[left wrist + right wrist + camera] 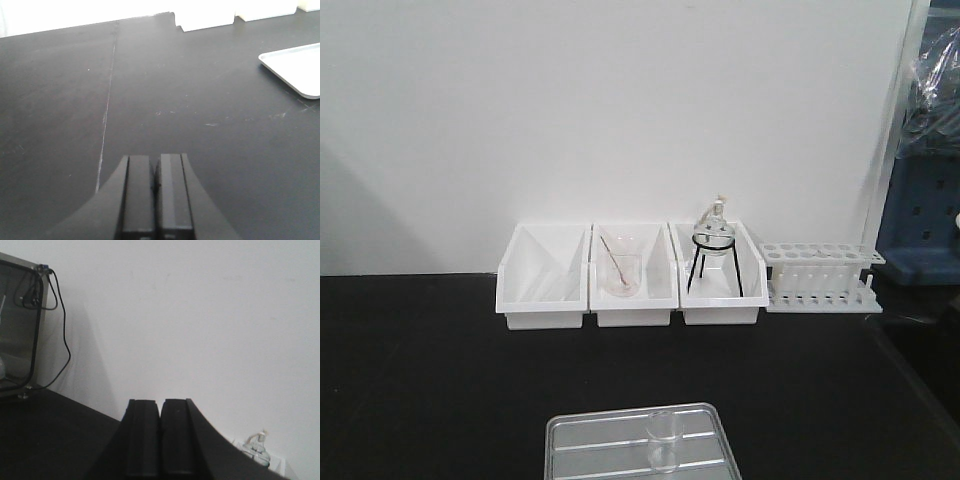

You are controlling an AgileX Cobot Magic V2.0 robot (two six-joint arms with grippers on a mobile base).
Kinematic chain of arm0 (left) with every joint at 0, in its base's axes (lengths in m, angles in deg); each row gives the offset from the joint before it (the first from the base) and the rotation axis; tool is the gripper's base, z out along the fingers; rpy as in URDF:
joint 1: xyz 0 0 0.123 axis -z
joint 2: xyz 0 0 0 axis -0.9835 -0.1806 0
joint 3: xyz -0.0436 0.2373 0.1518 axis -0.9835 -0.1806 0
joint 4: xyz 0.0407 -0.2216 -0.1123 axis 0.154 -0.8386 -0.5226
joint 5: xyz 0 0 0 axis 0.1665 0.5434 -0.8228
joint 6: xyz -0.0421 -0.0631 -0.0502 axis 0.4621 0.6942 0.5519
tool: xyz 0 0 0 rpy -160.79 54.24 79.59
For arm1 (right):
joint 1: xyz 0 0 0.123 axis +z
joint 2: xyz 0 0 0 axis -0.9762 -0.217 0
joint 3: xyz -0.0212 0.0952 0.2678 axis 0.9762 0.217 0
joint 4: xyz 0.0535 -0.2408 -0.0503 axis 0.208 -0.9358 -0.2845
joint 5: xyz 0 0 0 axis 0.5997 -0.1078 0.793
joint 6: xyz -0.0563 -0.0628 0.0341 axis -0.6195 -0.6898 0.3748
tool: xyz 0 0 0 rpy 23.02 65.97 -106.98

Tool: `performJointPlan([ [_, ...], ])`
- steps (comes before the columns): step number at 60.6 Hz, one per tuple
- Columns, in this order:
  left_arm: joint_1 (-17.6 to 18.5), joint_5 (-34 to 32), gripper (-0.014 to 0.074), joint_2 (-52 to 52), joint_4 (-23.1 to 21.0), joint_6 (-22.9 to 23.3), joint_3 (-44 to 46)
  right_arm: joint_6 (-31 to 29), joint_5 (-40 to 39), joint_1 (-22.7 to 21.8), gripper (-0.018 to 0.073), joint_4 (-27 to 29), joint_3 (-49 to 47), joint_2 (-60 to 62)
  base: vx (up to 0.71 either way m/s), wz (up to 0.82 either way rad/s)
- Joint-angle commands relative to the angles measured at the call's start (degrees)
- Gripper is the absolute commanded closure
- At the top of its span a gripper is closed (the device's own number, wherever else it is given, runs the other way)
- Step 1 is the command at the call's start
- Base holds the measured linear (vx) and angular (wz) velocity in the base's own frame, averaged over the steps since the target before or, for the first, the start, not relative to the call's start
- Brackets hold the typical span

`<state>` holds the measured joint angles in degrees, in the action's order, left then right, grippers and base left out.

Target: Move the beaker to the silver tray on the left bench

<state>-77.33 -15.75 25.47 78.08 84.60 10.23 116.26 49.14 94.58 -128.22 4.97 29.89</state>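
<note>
beaker (663,440) upright on silver tray (590,445); both grippers' jaws together, nothing between

Brightness: even indoor light; white wall (620,110) slightly overexposed.
Glare: bins beyond the left pincer (156,195) are blown out.
Shadows: soft grey shadow behind the right pincer (160,440).
Sharpness: grain and softness are seen throughout.

My beaker (663,440) is clear glass on ridged, dull-shiny metal tray (640,445); bench (420,380) matt black, bins (632,275) probably glossy white plastic.
</note>
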Motion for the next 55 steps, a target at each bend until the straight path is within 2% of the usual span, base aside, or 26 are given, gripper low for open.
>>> performJointPlan([
  [1,0.25,-4.30,0.0595,0.42,-0.16,0.10,-1.14,0.26,-1.42,-0.08,0.0573,4.34,-1.47,0.56,0.00,0.00],
  [5,0.25,-4.30,0.0595,0.42,-0.16,0.10,-1.14,-2.65,0.72,-0.08,0.0573,11.88,-1.47,0.00,0.00,0.00],
  [11,0.25,-4.30,0.0595,0.42,-0.16,0.10,-1.14,-17.35,7.69,-0.08,0.0573,34.05,-1.47,-1.74,0.00,0.00],
  [12,0.25,-4.30,0.0595,0.42,-0.16,0.10,-1.14,-21.78,8.91,-0.08,0.0573,39.35,-1.47,-2.11,0.00,0.00],
  [15,0.25,-4.30,0.0595,0.42,-0.16,0.10,-1.14,-31.41,13.14,-0.08,0.0573,49.71,-1.47,-2.85,0.00,0.00],
  [16,0.25,-4.30,0.0595,0.42,-0.16,0.10,-1.14,-36.42,15.28,-0.08,0.0573,54.60,-1.47,-3.12,0.00,0.00],
  [18,0.25,-4.30,0.0595,0.42,-0.16,0.10,-1.14,-43.16,18.17,-0.08,0.0573,60.41,-1.47,-3.38,0.00,0.00],
  [20,0.25,-4.30,0.0595,0.42,-0.16,0.10,-1.14,-52.84,22.24,-0.08,0.0573,67.73,-1.47,-3.38,0.00,0.00],
  [25,0.25,-4.30,0.0595,0.42,-0.16,0.10,-1.14,-68.75,27.56,-0.15,0.0573,77.59,-1.19,-2.47,0.00,0.00],
  [28,0.25,-4.30,0.0595,0.42,-0.16,0.10,-1.14,-74.38,27.39,-0.15,0.0573,80.50,0.27,-0.92,0.00,0.00],
  [32,0.25,-4.30,0.0595,0.42,-0.16,0.10,-1.14,-76.31,24.05,-0.30,0.0573,81.94,3.81,1.84,0.00,0.00],
  [36,0.25,-4.30,0.0595,0.42,-0.16,0.10,-1.14,-74.07,19.86,-2.59,0.0573,81.87,9.72,5.19,0.00,0.00],
  [41,0.25,-4.30,0.0595,0.42,-0.16,0.10,-1.14,-68.08,15.92,-7.93,0.0573,81.41,17.43,10.48,0.00,0.00],
  [48,0.25,-4.30,0.0595,0.42,-0.16,0.10,-1.14,-61.22,15.42,-14.57,0.0573,76.18,25.93,17.09,0.00,0.00],
  [55,0.25,-4.30,0.0595,0.42,-0.16,0.10,-1.14,-58.55,15.65,-17.30,0.0571,70.00,32.35,24.01,0.00,0.00],
])
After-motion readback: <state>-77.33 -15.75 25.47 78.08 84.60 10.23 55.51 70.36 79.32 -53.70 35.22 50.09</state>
